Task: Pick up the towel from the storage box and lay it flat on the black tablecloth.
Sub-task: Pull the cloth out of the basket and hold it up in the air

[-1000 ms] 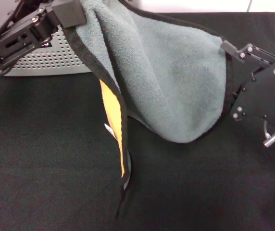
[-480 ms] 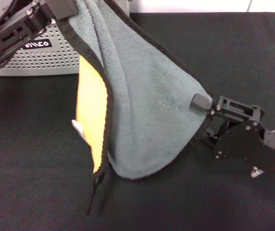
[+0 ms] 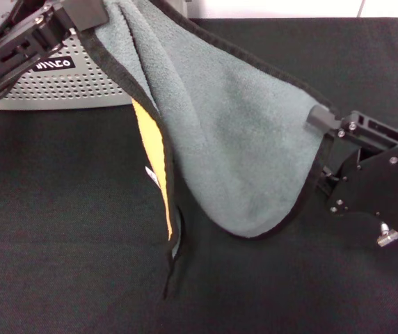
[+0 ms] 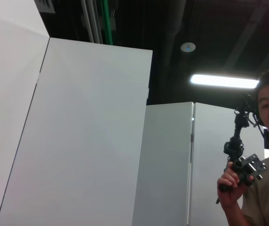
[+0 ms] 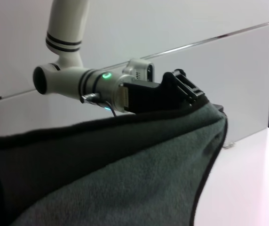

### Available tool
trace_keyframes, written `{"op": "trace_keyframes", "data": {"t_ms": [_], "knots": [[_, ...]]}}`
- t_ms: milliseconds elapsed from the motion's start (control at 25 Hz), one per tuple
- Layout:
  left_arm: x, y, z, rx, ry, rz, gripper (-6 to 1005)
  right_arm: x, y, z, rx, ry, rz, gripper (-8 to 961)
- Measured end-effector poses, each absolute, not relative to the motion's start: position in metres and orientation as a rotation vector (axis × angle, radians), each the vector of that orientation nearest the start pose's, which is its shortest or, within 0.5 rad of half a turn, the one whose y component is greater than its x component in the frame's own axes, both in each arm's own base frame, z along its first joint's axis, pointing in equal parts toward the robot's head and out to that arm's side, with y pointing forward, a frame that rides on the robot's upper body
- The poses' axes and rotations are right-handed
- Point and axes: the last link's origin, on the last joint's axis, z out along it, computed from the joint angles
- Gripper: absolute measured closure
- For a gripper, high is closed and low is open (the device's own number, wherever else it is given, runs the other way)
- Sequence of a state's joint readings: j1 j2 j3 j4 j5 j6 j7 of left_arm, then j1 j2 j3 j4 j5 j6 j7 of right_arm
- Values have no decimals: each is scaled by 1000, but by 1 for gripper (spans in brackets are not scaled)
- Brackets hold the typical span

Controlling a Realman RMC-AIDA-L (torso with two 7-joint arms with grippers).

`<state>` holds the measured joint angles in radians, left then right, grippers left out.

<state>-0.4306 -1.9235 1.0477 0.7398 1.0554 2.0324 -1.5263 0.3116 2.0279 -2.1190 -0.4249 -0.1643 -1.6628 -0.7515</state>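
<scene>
Towel (image 3: 241,146) hanging between my left claw (image 3: 91,14), clamped on its 11 o'clock corner, and my right claw (image 3: 322,120), part open at 3 o'clock, above the tablecloth (image 3: 60,243); box (image 3: 60,83) behind.

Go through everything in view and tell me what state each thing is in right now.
towel: lifted, stretched between both grippers, sagging, lower corner touching the cloth.
left gripper: shut on a towel corner, raised.
right gripper: part open at the towel's edge, lower.
storage box: upright, behind the towel.
black tablecloth: spread flat.
</scene>
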Motion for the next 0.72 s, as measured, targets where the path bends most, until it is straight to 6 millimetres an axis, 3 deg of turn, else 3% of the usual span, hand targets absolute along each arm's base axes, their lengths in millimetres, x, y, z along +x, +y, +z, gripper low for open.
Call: {"op": "trace_keyframes", "data": {"t_ms": [720], "knots": [[-191, 287, 107, -2654, -187, -1732, 922, 218, 256, -28, -1530, -1016, 674, 578]]}}
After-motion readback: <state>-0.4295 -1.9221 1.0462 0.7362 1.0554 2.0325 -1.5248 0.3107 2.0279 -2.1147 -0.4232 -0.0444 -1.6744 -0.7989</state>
